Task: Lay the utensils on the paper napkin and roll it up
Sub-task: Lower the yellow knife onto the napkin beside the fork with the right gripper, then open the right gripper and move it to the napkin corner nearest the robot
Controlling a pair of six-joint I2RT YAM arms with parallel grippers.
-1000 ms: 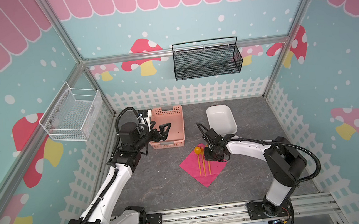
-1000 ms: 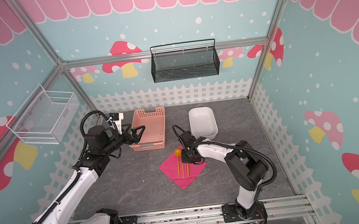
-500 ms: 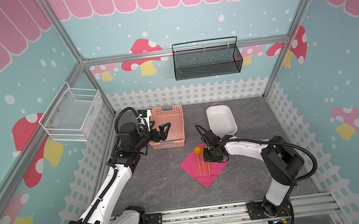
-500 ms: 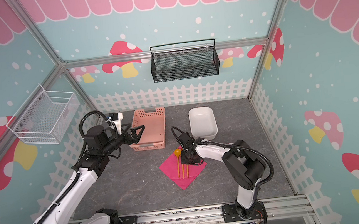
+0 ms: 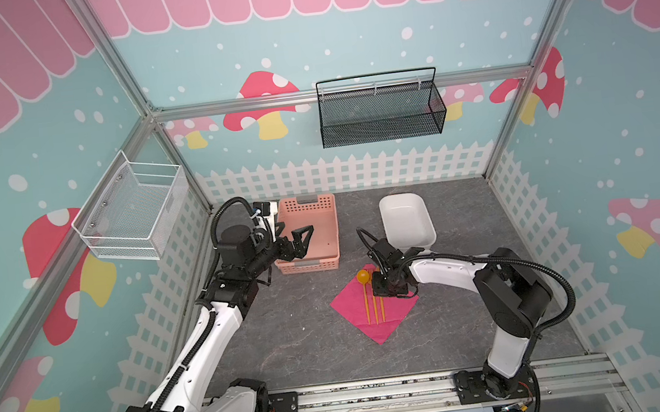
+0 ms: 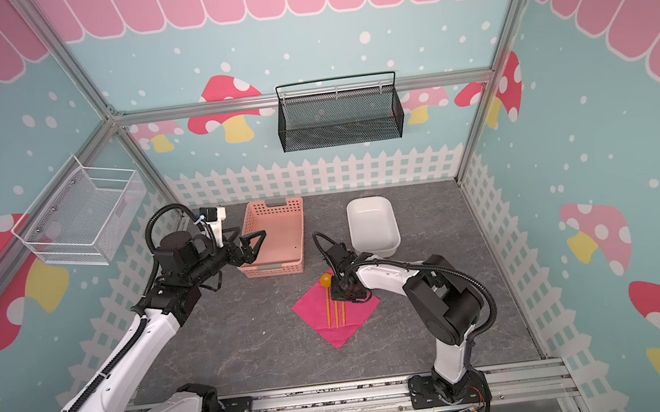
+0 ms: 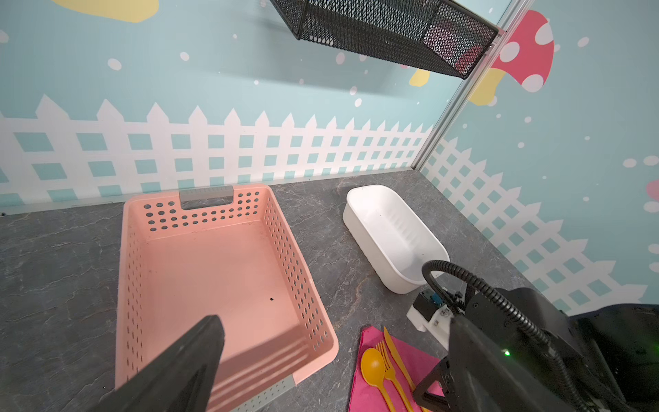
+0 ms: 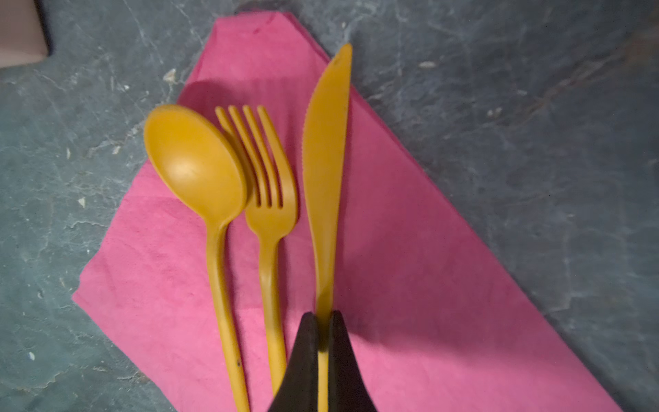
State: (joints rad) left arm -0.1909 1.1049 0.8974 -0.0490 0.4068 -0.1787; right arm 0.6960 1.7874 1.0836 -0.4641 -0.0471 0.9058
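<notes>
Right wrist view: the right gripper (image 8: 322,317) pinches the knife (image 8: 326,160) by its handle. Knife, fork (image 8: 267,185) and spoon (image 8: 194,164) lie parallel on the magenta napkin (image 8: 410,267), seemingly flat, with heads toward the back fence wall (image 5: 341,172). High above the grey marbled tabletop (image 5: 292,344), the left gripper (image 5: 296,240) gapes empty by the salmon basket (image 5: 325,232).

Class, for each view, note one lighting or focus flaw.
Right wrist view: dim, fingers blurred, their shadow darkening the napkin beside the knife. Left wrist view: bright, but the near finger is soft. Both top views: evenly lit, sharp.
</notes>
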